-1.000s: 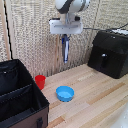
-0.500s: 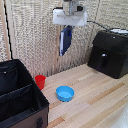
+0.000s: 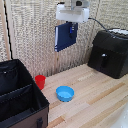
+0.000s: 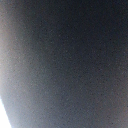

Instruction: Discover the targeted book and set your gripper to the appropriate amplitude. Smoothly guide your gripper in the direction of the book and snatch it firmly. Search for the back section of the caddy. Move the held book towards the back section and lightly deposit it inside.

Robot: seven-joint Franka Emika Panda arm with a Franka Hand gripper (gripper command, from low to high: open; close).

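I'm reading the grasp as done: the hand is pinching the book by its upper edge, and the book is hanging on edge high above the desk, in front of the woven wall panel. The wrist view is giving me nothing but a dark blur, most likely the cover filling the lens. What I'm judging as left: carrying it over to the caddy, sitting at the exterior view's lower left, and lowering it into the back section, the bigger bay beyond the divider. Both bays are looking open. The red cup is standing just beside the caddy's wall and the blue bowl near it, both low. The black appliance is sitting well apart on the exterior view's right, not interfering.
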